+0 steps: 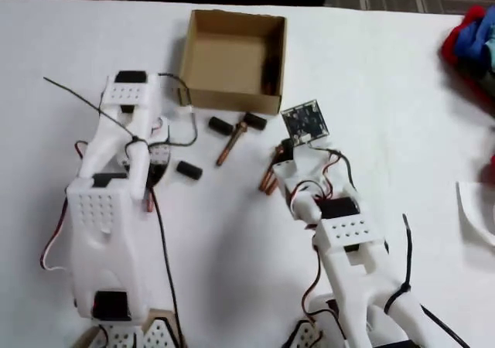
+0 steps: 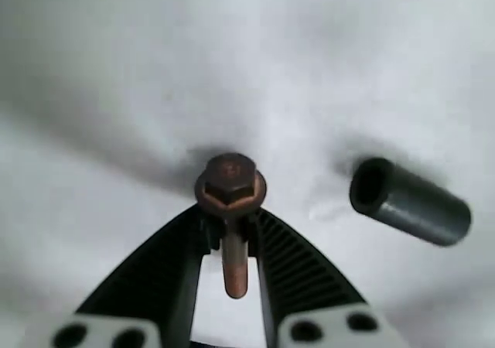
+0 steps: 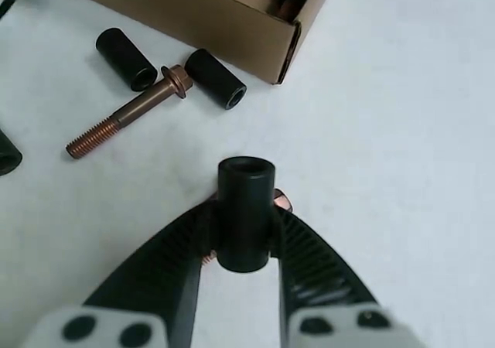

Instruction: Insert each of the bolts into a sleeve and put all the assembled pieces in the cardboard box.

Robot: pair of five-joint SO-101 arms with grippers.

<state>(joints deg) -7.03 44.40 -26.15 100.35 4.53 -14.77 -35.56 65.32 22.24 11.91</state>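
Observation:
My left gripper (image 2: 230,228) is shut on a copper bolt (image 2: 230,189), held by its shank just below the hex head. A black sleeve (image 2: 410,203) lies on the table close beside it, the same sleeve (image 1: 189,170) that sits right of the left gripper (image 1: 149,179) in the high view. My right gripper (image 3: 244,216) is shut on an upright black sleeve (image 3: 244,209), with copper bolts (image 1: 269,179) lying on the table beneath it. Two more sleeves (image 3: 128,58) (image 3: 216,77) and a loose bolt (image 3: 128,112) lie in front of the cardboard box (image 1: 236,93).
A dark piece (image 1: 271,73) lies inside the box against its right wall. A small circuit board (image 1: 304,124) rides on the right arm near the box corner. Red and blue cloth (image 1: 472,39) sits at the far right table edge.

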